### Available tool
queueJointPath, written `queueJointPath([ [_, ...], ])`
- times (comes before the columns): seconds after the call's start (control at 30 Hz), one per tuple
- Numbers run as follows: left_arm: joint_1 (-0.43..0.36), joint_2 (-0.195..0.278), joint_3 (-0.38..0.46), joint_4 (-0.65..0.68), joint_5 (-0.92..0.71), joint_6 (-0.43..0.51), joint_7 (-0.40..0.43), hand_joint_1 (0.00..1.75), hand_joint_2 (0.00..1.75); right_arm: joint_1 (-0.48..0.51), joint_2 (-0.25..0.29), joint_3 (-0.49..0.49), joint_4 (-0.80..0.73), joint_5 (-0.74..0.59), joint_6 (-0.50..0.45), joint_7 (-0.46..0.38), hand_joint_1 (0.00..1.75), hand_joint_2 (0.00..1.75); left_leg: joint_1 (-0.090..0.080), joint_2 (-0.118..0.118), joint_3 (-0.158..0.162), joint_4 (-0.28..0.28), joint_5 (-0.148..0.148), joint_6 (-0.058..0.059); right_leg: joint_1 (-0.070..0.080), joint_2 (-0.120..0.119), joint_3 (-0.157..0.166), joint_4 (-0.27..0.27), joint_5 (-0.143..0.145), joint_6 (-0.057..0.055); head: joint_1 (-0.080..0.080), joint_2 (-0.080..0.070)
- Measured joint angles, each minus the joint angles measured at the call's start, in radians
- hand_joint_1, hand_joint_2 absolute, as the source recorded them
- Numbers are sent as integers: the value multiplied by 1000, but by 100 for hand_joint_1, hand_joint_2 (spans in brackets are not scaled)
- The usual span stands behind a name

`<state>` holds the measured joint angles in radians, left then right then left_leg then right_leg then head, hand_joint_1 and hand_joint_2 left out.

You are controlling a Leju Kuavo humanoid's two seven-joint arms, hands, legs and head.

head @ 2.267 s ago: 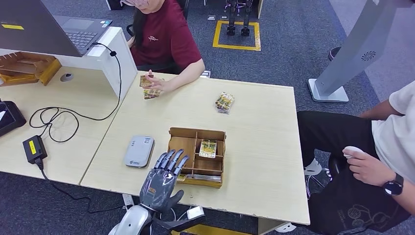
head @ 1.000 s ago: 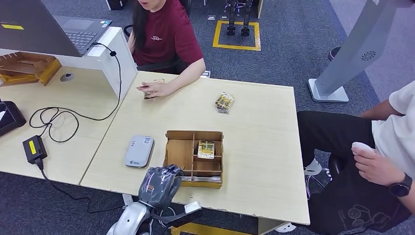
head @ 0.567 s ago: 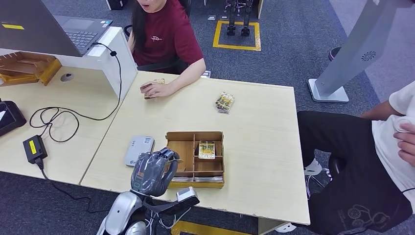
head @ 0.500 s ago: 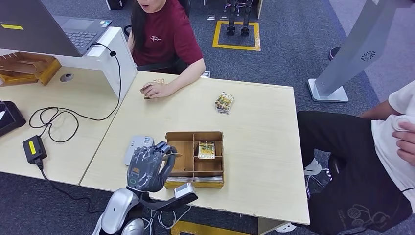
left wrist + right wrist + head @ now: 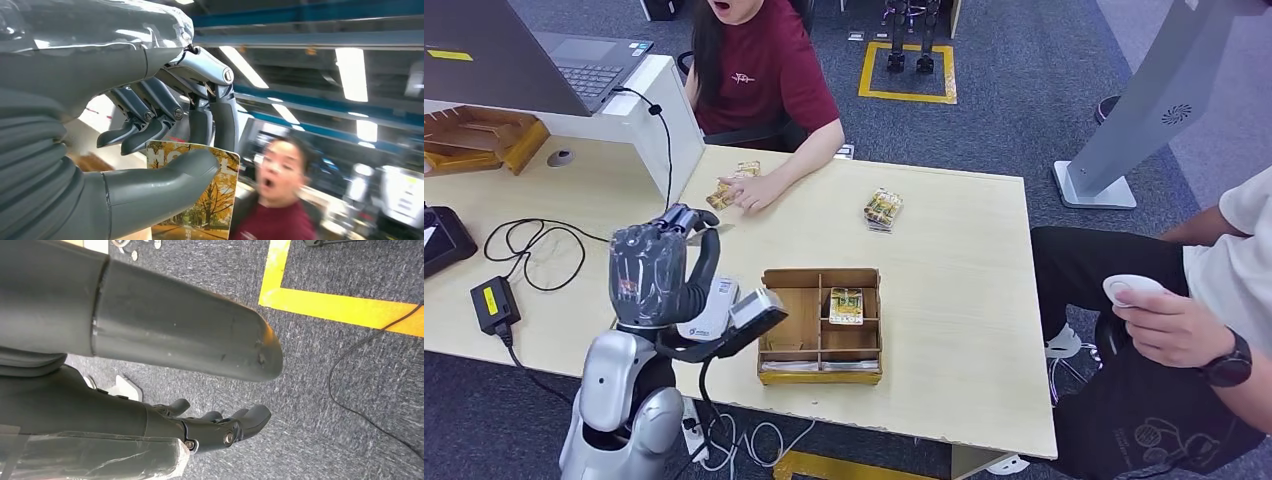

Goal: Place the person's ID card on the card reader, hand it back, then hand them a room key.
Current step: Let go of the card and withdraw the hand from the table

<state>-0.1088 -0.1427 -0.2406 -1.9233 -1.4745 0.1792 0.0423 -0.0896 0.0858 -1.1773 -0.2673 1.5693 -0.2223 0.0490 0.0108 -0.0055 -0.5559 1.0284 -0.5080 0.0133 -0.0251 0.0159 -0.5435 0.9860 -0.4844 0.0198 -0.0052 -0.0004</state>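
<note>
Raised well above the desk now, the left hand [image 5: 656, 272] has come up from the left edge of the wooden organiser box [image 5: 821, 323], where it sat low a moment ago, and it hangs over the white card reader [image 5: 714, 306], hiding part of it. One room key card [image 5: 200, 192], printed with autumn trees, is pinched between the thick thumb [image 5: 165, 182] and the darker fingers [image 5: 212, 120] in the left wrist view; the other fingers curl beside it, clear of the card. A second such card [image 5: 847, 304] lies in one compartment of the organiser box, and a small stack of them [image 5: 883, 209] lies further out on the table [image 5: 964, 250], well apart from the box.

Across the table sits one person in a maroon shirt [image 5: 762, 70], whose hand [image 5: 751, 190] rests on cards [image 5: 727, 186] lying flat on the table; earlier those cards were held up in that hand. Another person [image 5: 1214, 300] sits at the robot's right side of the table, holding a small white object [image 5: 1130, 290].

The right hand [image 5: 220, 427] hangs over grey carpet in its wrist view, fingers slightly bent, apart and holding nothing.

On the adjoining desk to the robot's left stand one laptop [image 5: 544, 55], one wooden tray [image 5: 479, 138], a black cable [image 5: 544, 245] and a black power brick [image 5: 492, 303].
</note>
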Motion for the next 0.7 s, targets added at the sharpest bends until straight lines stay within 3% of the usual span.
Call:
queueJointPath([
  [0.33, -112, -30, 234, 141, -81, -11, 21, 175, 175, -3, 0, 45, 0, 1, 12, 0, 0, 0, 0, 0, 0, 0, 0, 0, 0, 0, 0, 0, 0, 0, 0, 0],
  [0.7, -130, -41, 310, 230, -93, -8, 30, 175, 175, -3, 0, 62, 0, 1, 11, 1, 0, 0, 0, 0, 0, 0, 0, 0, 0, 0, 0, 0, 0, 0, 0, 0],
])
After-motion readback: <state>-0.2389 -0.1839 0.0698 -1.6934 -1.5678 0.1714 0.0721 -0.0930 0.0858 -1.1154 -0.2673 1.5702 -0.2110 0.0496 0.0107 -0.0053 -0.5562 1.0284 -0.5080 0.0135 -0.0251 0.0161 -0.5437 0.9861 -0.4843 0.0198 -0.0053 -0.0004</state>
